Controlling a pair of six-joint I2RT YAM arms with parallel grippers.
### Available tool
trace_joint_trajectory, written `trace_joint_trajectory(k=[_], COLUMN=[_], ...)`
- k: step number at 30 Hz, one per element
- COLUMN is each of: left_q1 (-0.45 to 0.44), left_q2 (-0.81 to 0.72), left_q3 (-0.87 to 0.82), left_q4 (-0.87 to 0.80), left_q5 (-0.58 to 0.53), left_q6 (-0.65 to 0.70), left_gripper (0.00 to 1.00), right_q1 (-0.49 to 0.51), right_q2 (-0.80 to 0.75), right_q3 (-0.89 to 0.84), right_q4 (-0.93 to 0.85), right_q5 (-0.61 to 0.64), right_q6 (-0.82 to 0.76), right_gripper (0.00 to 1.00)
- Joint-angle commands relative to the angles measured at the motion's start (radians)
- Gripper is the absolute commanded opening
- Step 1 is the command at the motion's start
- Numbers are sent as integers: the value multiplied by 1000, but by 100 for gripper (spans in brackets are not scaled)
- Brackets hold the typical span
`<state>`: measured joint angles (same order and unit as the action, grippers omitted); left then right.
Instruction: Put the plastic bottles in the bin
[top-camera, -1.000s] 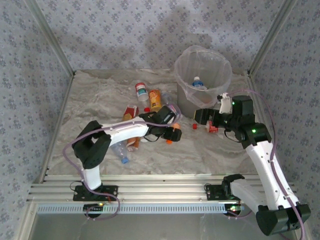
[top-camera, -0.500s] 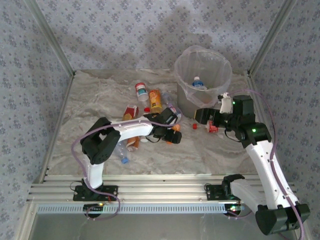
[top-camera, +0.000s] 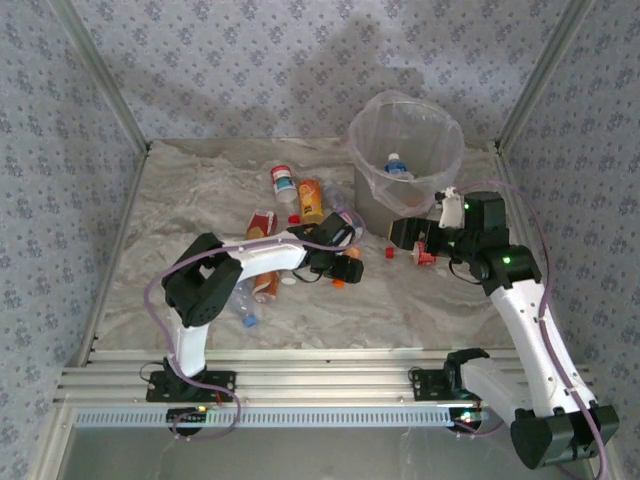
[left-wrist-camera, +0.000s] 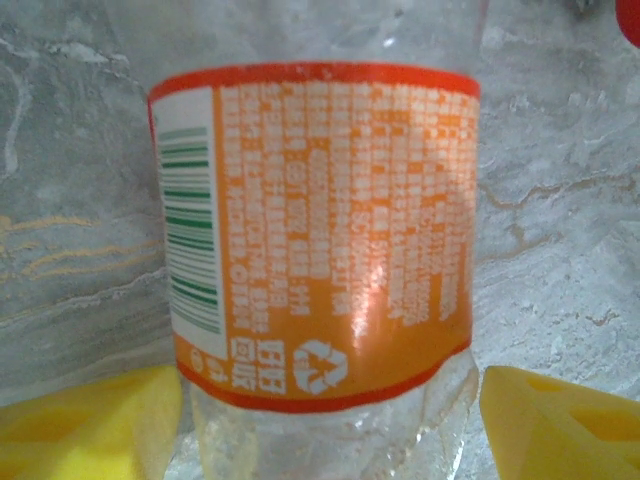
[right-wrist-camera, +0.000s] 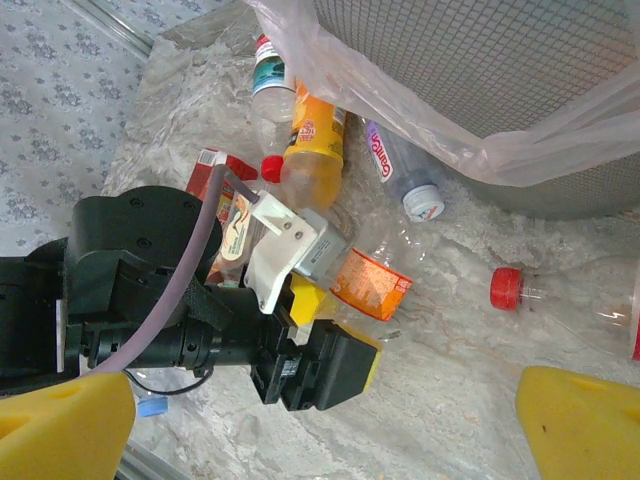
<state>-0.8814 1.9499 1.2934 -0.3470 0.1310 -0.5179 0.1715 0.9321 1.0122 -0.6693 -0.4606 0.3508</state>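
A clear bottle with an orange label lies on the marbled tabletop between the yellow pads of my left gripper. The pads stand close on both sides, with a thin gap at the right one. From the right wrist view the same bottle pokes out of the left gripper. The bin stands at the back right with one bottle inside. My right gripper hovers open and empty in front of it. More bottles lie left of the bin.
A clear bottle with a red cap lies near the bin's mesh wall. Another bottle with a blue cap lies under the left arm. Patterned walls close off three sides, and an aluminium rail runs along the near edge.
The left arm's elbow has swung right and the gripper has settled slightly further onto the orange-labelled bottle. The right arm has stayed still.
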Motion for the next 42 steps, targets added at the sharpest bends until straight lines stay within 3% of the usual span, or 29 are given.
trace_joint_trajectory(k=[1, 13, 23, 31, 42], left_q1=[4, 13, 42, 44, 15], left_q2=[14, -77, -284, -398, -470], left_q3=[14, -74, -277, -360, -390], left_q4=[23, 83, 316, 488, 553], left_q5=[24, 28, 207, 282, 309], left_q6=[1, -2, -31, -83, -87], left_gripper=[74, 62, 58, 53, 54], right_q1=[-6, 1, 34, 166, 294], right_q2=[-9, -19, 0, 60, 187], right_q3=[-14, -90, -183, -225, -204], right_q4=[0, 64, 236, 372, 486], right_q5=[-2, -49, -104, -34, 27], right_q6=[-13, 87, 255, 357, 397], right_gripper=[100, 95, 89, 87, 91])
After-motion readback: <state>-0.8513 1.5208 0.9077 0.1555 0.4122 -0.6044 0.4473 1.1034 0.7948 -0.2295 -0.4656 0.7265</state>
